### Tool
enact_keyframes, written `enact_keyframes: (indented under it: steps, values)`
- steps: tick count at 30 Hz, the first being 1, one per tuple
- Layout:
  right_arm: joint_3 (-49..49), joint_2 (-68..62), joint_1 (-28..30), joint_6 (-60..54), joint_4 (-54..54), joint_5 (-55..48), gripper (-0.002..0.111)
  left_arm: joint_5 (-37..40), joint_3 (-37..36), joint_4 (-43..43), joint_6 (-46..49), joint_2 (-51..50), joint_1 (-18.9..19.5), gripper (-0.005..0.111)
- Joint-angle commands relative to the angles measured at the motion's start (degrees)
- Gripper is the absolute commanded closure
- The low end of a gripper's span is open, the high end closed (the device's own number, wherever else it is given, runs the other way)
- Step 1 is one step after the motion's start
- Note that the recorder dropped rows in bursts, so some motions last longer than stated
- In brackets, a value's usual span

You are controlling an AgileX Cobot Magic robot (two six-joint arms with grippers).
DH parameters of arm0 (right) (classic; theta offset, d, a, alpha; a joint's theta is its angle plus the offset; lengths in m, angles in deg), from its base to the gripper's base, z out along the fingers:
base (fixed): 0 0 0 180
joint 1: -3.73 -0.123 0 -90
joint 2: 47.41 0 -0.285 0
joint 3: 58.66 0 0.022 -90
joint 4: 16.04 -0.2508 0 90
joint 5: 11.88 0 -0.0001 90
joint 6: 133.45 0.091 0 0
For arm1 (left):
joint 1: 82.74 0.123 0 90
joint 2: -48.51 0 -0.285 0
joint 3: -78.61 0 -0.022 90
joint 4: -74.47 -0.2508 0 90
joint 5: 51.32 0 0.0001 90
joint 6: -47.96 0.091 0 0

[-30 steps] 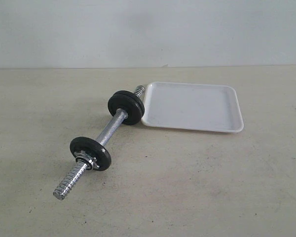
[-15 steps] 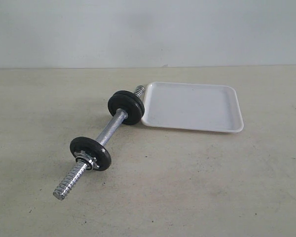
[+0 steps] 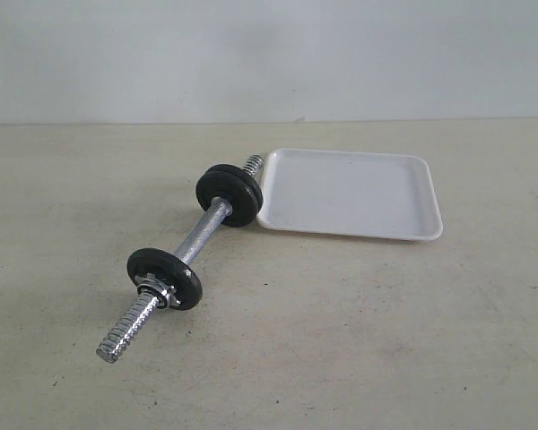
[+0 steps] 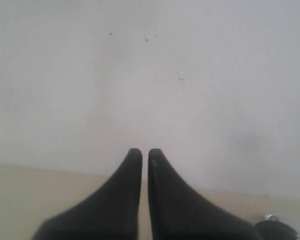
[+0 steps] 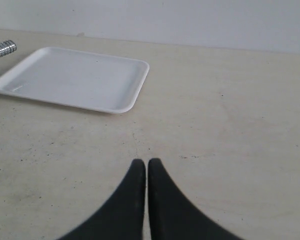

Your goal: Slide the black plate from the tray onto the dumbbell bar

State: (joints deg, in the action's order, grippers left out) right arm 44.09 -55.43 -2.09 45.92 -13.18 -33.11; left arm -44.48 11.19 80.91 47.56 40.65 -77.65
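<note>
Chrome dumbbell bar [image 3: 202,235] carrying black iron discs [image 3: 229,194] lies beside shallow white plastic tray [image 3: 359,193]; left gripper [image 4: 145,152], right gripper [image 5: 146,162] clenched

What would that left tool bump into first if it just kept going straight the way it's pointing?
Nothing close, it seems: ahead of the left tool lies only bare table, then the pale wall. The wall would likely come first, though its distance is unclear.

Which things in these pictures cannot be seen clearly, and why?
Exterior view: left tool and right tool lie outside the frame.
Right wrist view: the dumbbell bar is cut by the edge; only its threaded tip shows.
Left wrist view: a dark object at the edge is blurred, cut off.
</note>
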Motion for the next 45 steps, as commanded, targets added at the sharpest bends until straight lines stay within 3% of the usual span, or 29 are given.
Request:
enact_keyframes:
  steps: [1, 7, 13, 17, 21, 45]
  values:
    - [0.0, 0.2, 0.1, 0.2, 0.5, 0.3, 0.108, 0.1, -4.8, -18.1, -16.6, 0.1, -0.4, 0.102]
    - [0.0, 0.2, 0.1, 0.2, 0.5, 0.3, 0.108, -2.8, -9.8, -17.8, -16.1, 0.1, -0.4, 0.102]
    - [0.0, 0.2, 0.1, 0.2, 0.5, 0.3, 0.108, 3.1, -9.8, -17.8, -14.6, 0.1, -0.4, 0.102]
    - [0.0, 0.2, 0.1, 0.2, 0.5, 0.3, 0.108, 11.6, -9.8, -17.8, -13.2, 0.1, -0.4, 0.102]
    - [0.0, 0.2, 0.1, 0.2, 0.5, 0.3, 0.108, 11.4, -9.8, -17.8, -9.9, 0.1, -0.4, 0.102]
    - [0.0, 0.2, 0.1, 0.1, 0.5, 0.8, 0.108, 10.3, -9.8, -16.3, -10.6, 0.1, -0.4, 0.102]
